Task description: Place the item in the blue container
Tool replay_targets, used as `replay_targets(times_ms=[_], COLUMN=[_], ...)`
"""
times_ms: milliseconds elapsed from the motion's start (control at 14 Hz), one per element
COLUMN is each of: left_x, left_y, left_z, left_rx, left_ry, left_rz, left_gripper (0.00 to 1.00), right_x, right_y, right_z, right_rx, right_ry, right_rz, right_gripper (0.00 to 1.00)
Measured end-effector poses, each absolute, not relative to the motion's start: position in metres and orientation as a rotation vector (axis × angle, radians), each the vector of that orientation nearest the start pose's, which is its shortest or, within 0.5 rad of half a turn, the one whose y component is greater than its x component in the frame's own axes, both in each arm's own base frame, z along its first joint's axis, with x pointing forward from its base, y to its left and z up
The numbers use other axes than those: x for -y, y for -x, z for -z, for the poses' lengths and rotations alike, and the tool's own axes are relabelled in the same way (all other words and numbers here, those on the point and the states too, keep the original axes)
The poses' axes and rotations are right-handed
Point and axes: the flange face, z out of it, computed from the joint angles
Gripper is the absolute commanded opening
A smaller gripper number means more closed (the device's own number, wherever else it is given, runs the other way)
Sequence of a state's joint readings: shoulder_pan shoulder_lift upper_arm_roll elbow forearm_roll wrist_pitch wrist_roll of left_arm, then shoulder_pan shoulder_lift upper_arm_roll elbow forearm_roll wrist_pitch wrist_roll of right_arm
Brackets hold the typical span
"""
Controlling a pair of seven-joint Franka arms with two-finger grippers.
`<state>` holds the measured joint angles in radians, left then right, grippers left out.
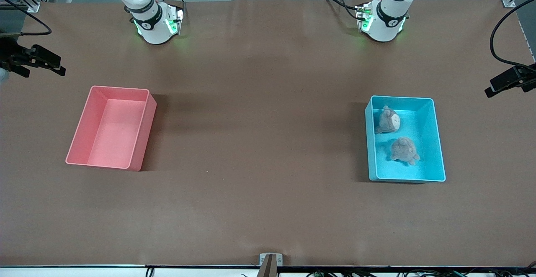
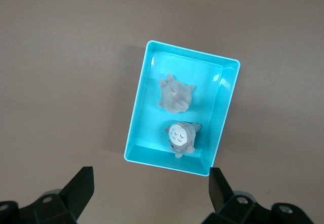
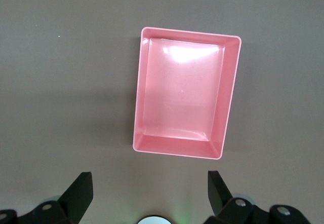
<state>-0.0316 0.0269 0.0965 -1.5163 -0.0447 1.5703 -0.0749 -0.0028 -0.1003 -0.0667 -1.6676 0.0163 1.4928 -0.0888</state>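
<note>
The blue container stands on the brown table toward the left arm's end. Two grey plush toys lie in it: one with a white face and, nearer the front camera, a rounder one. The left wrist view looks straight down on the blue container, the white-faced toy and the rounder toy. My left gripper hangs high over bare table beside the bin, open and holding nothing. My right gripper is open and holding nothing, high over the table beside the pink bin. Both hands show in the front view.
A pink bin of the same size, with nothing in it, stands toward the right arm's end; the right wrist view shows the pink bin from above. My black grippers jut in at both table ends. Brown table lies between the bins.
</note>
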Motion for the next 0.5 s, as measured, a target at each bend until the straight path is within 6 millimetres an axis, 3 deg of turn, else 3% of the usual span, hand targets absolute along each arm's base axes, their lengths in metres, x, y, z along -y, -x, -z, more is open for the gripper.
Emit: replay_targets(times_ms=[215, 501], left_x=[-0.0175, -0.0151], left_y=[-0.5632, -0.5633], left_z=[-0.6433, -0.6453], left_rx=[0.182, 0.175], left_ry=[3.179, 3.180], left_rz=[0.069, 0.075], left_gripper=[1.00, 1.00], right_x=[0.0348, 0.0325], right_y=[-0.5128, -0.5123], right_z=[-0.6262, -0.6258], right_rx=[0.034, 0.042], right_ry=[3.110, 3.109], right_rz=[-0.113, -0.122], right_gripper=[1.00, 1.00])
